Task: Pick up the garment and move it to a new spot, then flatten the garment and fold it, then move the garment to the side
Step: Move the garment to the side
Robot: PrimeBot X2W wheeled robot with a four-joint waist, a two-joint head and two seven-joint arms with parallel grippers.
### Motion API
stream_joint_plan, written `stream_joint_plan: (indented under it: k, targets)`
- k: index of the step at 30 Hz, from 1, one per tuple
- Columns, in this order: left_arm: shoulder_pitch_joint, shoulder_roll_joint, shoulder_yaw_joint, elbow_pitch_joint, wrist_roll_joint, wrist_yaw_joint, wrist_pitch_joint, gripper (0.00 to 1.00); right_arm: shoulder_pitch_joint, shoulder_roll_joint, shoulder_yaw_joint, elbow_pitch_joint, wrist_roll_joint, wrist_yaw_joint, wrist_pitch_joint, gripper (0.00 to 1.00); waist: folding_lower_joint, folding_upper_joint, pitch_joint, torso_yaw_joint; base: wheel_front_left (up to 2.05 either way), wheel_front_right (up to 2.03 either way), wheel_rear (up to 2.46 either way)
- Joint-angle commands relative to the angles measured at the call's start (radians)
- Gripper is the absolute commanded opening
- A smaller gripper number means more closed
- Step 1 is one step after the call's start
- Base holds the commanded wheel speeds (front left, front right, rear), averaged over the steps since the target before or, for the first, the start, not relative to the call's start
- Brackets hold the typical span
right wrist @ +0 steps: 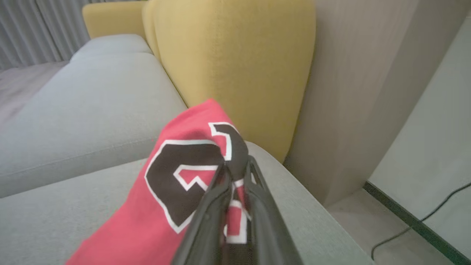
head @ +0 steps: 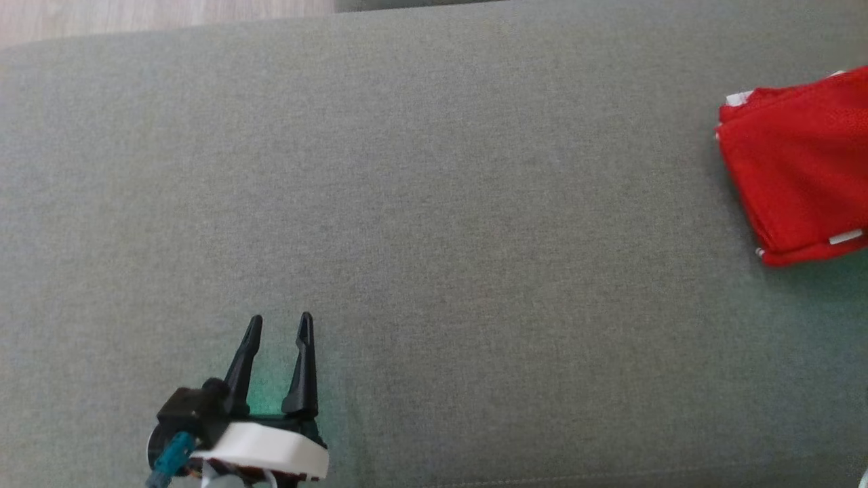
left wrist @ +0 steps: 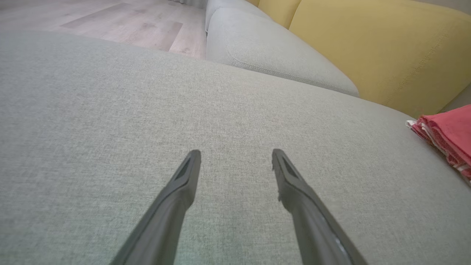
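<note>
- Head view lets you see the folded red garment (head: 800,169) lying at the right end of the grey seat (head: 434,203), well apart from the left gripper (head: 281,318)
- Your left gripper is near you on the left, with its fingers wide apart and nothing in them
- Right wrist view tells you about the grip, which the head view cannot: the right gripper (right wrist: 238,165) has its fingers squeezed together on the garment, right by the big black number (right wrist: 173,165)
- This looks like the last step, moving the folded garment to the side
- Next, I think you should lay it flat near the yellow cushion (right wrist: 235,55), then let go gently so the folds do not fall open
</note>
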State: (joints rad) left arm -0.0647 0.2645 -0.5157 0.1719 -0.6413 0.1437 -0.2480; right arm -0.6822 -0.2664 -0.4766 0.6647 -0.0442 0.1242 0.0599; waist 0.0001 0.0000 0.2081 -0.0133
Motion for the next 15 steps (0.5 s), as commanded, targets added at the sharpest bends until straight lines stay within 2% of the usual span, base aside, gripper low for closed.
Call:
stream_joint_plan:
  k: [1, 2, 9, 15]
  targets:
    - [-0.042, 0.019, 0.038, -0.032, 0.01, 0.001, -0.009, 1.0, -0.048, -0.032, -0.011, -0.014, -0.026, 0.007, -0.011, 0.32, -0.0001, 0.0, 0.01, -0.002, 0.0, 0.0, 0.0]
    - [-0.044, 0.021, 0.037, -0.033, 0.011, 0.002, -0.007, 1.0, -0.053, -0.034, -0.033, 0.001, -0.044, 0.007, -0.012, 0.98, -0.0001, 0.0, 0.013, -0.003, 0.0, 0.0, 0.0]
    - [-0.056, 0.024, 0.031, -0.036, 0.015, 0.006, 0.0, 1.0, -0.074, -0.022, -0.094, 0.068, -0.121, 0.007, -0.083, 1.0, -0.0001, 0.0, 0.023, -0.017, 0.0, 0.0, 0.0]
    - [-0.051, 0.029, 0.031, -0.037, 0.012, 0.011, 0.002, 1.0, -0.074, 0.005, -0.049, 0.09, -0.132, 0.007, -0.134, 1.0, -0.0001, 0.0, 0.004, -0.038, 0.0, 0.0, 0.0]
